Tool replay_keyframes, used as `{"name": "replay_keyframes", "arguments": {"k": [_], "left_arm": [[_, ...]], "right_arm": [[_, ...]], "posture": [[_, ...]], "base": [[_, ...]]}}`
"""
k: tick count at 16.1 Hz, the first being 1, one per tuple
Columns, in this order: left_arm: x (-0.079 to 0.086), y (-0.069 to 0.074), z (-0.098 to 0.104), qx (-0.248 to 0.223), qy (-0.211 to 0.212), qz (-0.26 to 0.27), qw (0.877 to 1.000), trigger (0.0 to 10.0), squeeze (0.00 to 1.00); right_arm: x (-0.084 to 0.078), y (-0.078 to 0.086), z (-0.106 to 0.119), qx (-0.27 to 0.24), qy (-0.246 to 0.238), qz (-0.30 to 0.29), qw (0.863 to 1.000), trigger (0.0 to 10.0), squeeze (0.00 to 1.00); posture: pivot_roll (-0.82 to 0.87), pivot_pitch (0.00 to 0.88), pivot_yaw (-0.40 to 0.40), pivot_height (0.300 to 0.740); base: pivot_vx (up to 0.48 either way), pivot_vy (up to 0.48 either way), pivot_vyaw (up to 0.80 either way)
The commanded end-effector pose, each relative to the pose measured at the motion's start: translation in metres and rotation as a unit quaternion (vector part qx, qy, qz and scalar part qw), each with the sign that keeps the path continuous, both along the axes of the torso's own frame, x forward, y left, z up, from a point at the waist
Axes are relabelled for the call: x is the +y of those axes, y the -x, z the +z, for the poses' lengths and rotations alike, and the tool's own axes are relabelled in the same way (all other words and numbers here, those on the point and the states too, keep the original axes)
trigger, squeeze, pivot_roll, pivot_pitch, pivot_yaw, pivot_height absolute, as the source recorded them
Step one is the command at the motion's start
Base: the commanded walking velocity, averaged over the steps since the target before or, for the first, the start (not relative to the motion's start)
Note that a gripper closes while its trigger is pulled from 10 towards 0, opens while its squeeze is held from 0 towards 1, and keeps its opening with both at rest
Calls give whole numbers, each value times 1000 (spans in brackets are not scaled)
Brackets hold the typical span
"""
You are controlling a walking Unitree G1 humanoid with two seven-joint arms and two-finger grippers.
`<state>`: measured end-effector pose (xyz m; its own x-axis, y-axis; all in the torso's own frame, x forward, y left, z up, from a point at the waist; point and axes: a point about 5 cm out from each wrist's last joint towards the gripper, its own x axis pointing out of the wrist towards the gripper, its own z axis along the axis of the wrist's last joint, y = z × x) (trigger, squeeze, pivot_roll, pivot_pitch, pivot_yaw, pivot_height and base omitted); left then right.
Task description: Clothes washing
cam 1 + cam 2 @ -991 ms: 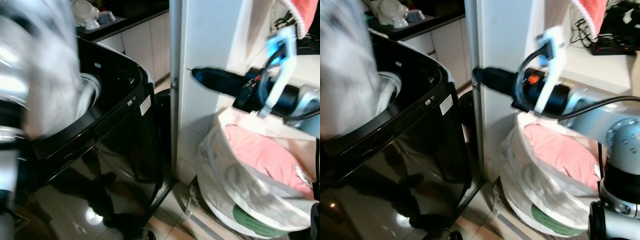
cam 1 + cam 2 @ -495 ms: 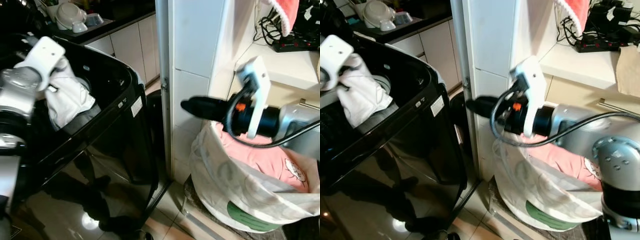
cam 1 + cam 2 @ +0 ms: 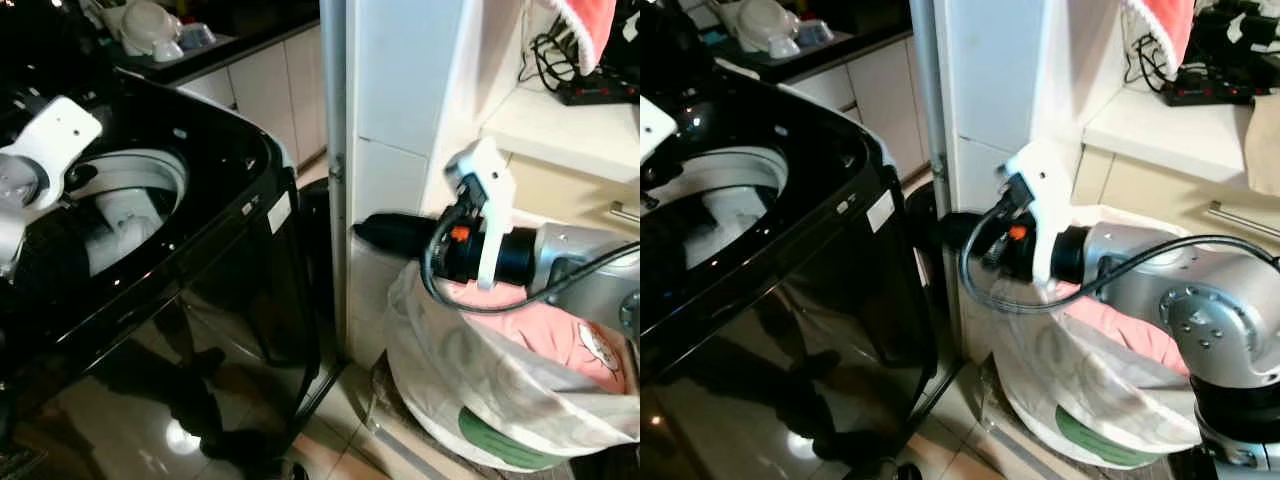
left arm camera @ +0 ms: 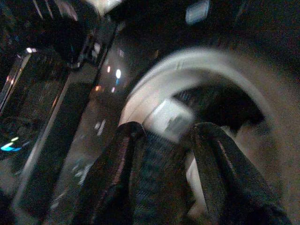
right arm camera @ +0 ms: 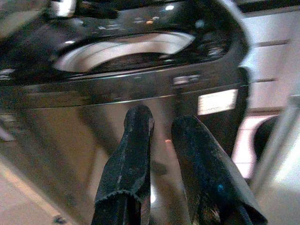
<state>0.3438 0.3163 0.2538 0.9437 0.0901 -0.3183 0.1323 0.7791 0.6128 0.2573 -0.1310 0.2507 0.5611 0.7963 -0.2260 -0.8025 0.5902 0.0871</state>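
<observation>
The black top-loading washing machine (image 3: 230, 260) stands with its lid up and its pale drum ring (image 3: 140, 170) showing. A white garment (image 3: 112, 225) lies down inside the drum. My left arm's white wrist block (image 3: 55, 135) hovers over the drum's left side. My left gripper (image 4: 164, 136) is open above the white garment (image 4: 169, 119), holding nothing. My right gripper (image 3: 378, 231) reaches out level in front of the white pillar, beside the machine's right wall. Its fingers (image 5: 137, 124) stand a narrow gap apart and empty. A pink garment (image 3: 525, 320) lies in the white laundry basket (image 3: 480, 380) under my right arm.
A white tiled pillar (image 3: 400, 120) rises between the machine and the basket. Behind the machine is a dark counter with white bowls (image 3: 150, 25). A shelf at the right carries a power strip (image 3: 600, 90), with pink cloth (image 3: 590, 25) hanging above. The floor is glossy tile (image 3: 340, 440).
Half a second ago my left gripper held the white garment over the machine's rim. Now the garment lies in the drum and the gripper is open. My right arm has dropped a little.
</observation>
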Motion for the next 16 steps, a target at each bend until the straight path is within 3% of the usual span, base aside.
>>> {"name": "replay_keyframes", "arguments": {"k": [1, 2, 3, 4, 5, 6, 7, 8, 9, 10, 11, 13, 15, 16], "left_arm": [[-15, -1, 11, -60, 53, -28, 996, 10000, 0], [-55, 0, 10, -137, 155, -94, 974, 10000, 0], [-87, 7, -1, -189, 284, -97, 935, 10000, 0], [-100, 14, -12, -204, 335, -87, 916, 10000, 0], [-115, 24, -27, -202, 361, -87, 906, 10000, 0], [-139, 46, -44, -193, 428, -66, 881, 10000, 0], [-141, 50, -47, -191, 442, -59, 875, 10000, 0], [-153, 66, -58, -147, 500, -49, 852, 10000, 0], [-154, 69, -59, -142, 496, -47, 856, 10000, 0], [-157, 74, -57, -149, 466, -62, 870, 10000, 0], [-157, 77, -57, -157, 450, -61, 877, 10000, 0], [-149, 75, -51, -229, 400, -22, 887, 10000, 0], [-148, 75, -36, -292, 370, 15, 882, 10000, 0], [-154, 75, -36, -254, 397, 15, 882, 10000, 0]], "right_arm": [[0, -6, -1, -22, 3, -34, 999, 10000, 0], [-5, -20, 1, -76, -1, -129, 989, 10000, 0], [-7, -27, 5, -140, -6, -199, 970, 10000, 0], [-6, -27, 6, -152, -17, -219, 964, 10000, 0], [-5, -26, 1, -143, -19, -226, 963, 10000, 0], [0, -19, -8, -153, -11, -219, 964, 10000, 0], [1, -17, -10, -153, -13, -215, 965, 10000, 0], [6, -10, -21, -139, -33, -210, 967, 10000, 0], [7, -8, -23, -138, -35, -208, 968, 10000, 0], [9, -8, -27, -141, -40, -208, 967, 10000, 0], [12, -7, -31, -145, -41, -205, 967, 10000, 0], [14, -6, -33, -150, -43, -197, 968, 10000, 0], [14, -5, -31, -155, -62, -195, 966, 10000, 0], [14, -5, -30, -156, -72, -194, 966, 10000, 0]], "posture": [[-60, 0, 101, 740], [-61, 0, 101, 740], [-63, 0, 102, 740], [-65, 0, 103, 740], [-66, 0, 105, 740], [-67, 0, 108, 740], [-67, 0, 108, 740], [-58, 0, 106, 740], [-58, 0, 106, 740], [-50, 0, 103, 740], [-49, 0, 100, 740], [-44, 0, 95, 740], [-40, 0, 88, 740], [-41, 0, 87, 740]], "base": [[0, 0, 0], [0, 0, 0], [0, 0, 0], [0, 0, 0], [0, 0, 0], [0, 0, 0], [0, 0, 0], [0, 0, 800], [0, 0, 800], [0, 0, 800], [0, 0, 800], [0, 0, 800], [0, 0, 800], [0, 0, 800]]}}
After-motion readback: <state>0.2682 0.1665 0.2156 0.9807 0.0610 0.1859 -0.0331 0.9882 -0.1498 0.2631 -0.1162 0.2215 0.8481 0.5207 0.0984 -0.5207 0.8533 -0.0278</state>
